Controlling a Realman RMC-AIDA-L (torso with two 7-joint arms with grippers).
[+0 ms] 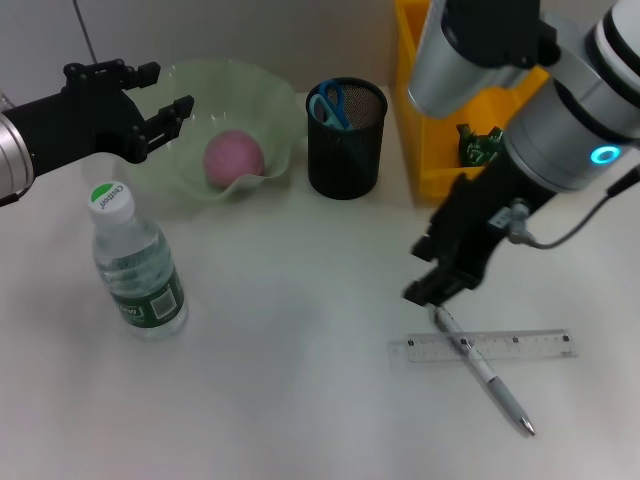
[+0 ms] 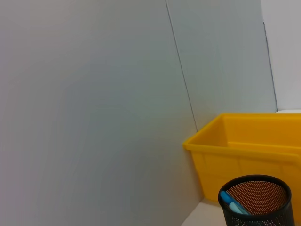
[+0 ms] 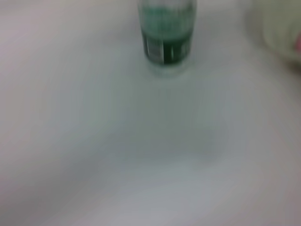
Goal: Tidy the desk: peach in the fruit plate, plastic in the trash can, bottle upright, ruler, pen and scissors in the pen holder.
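Nearest me, pen [image 1: 487, 374] lies across ruler [image 1: 484, 345], its long axis slanting away from the right gripper [image 1: 432, 290], which hangs right over its upper end; those fingers are apart. Left gripper [image 1: 165, 118], spread and empty, hovers by the plate [image 1: 262, 95] holding the peach [image 1: 234, 157]; bottle [image 1: 136, 262] stands upright. Left wrist view: trash can [image 2: 244, 146] behind pen holder [image 2: 257, 200]. Right wrist view: bottle and part of the plate

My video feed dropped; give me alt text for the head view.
Right tool hovers at the end of the pen lying across the ruler. Peach in plate, scissors in holder, bottle upright; left tool beside plate.
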